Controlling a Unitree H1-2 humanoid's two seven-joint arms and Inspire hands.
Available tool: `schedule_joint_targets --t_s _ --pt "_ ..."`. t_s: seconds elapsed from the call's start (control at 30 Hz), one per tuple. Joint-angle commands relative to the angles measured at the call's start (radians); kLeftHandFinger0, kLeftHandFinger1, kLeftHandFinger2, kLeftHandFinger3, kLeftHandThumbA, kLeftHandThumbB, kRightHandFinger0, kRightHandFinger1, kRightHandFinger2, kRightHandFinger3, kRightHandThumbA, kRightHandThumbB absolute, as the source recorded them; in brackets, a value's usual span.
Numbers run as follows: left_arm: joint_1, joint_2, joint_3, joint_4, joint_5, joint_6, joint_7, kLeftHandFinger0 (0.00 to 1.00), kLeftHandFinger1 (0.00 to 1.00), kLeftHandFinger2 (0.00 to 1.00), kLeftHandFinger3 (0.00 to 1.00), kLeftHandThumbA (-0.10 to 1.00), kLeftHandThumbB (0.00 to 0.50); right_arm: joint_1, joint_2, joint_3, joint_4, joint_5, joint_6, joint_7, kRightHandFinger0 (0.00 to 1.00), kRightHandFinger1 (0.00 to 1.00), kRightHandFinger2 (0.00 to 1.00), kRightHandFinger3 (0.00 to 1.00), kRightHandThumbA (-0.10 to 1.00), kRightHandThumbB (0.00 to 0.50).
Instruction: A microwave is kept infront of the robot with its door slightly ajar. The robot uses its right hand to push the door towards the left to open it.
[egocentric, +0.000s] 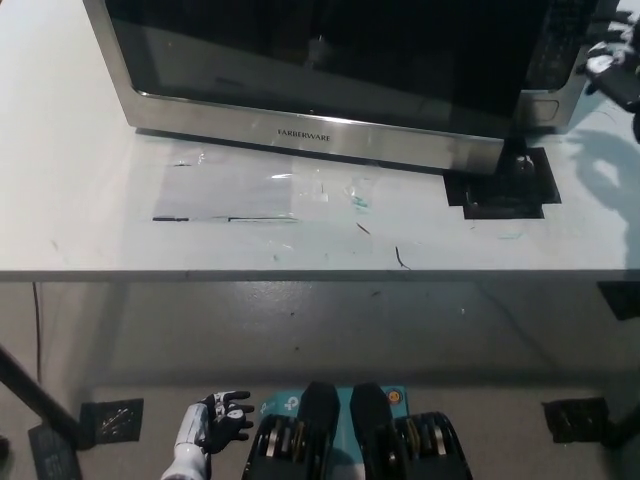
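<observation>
A stainless microwave (330, 140) with a dark glass door (320, 60) stands on the white table (80, 220). The door's right end juts out a little from the control panel (548, 60), slightly ajar. My black right hand (612, 62) shows at the top right edge, beside the microwave's right side, partly cut off by the picture's edge. My white left hand (212, 425) hangs low at the bottom left, below the table, holding nothing with fingers apart.
Black tape patches (505, 190) lie on the table under the microwave's right front corner. Clear tape and scuff marks (260, 195) cover the table in front of the door. Table's front edge (320, 275) runs across the middle; floor lies below.
</observation>
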Motion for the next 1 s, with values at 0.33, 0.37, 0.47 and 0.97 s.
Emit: schedule_joint_targets --t_s 0.33,0.37,0.47,0.97 --pt "-0.017 -0.004 0.001 -0.040 0.004 0.001 0.016 0.57 0.51 0.56 0.55 0.05 0.085 -0.081 0.045 0.043 0.102 -0.077 -0.156 -0.006 0.23 0.34 0.45 0.62 0.19 0.198" --pt "-0.016 0.002 -0.007 -0.037 0.014 -0.008 0.012 0.60 0.52 0.57 0.56 0.07 0.074 -0.076 0.053 0.051 0.111 -0.089 -0.171 -0.012 0.21 0.31 0.43 0.58 0.18 0.190" --pt "-0.016 0.004 -0.011 -0.037 0.017 0.006 0.010 0.59 0.52 0.56 0.57 0.09 0.073 -0.050 0.080 0.068 0.083 -0.103 -0.165 -0.013 0.20 0.32 0.45 0.57 0.22 0.212" --pt "-0.008 0.004 -0.007 -0.042 0.010 -0.007 0.005 0.57 0.50 0.54 0.55 0.05 0.072 0.056 0.207 0.092 -0.053 -0.090 -0.149 0.010 0.15 0.25 0.38 0.50 0.25 0.216"
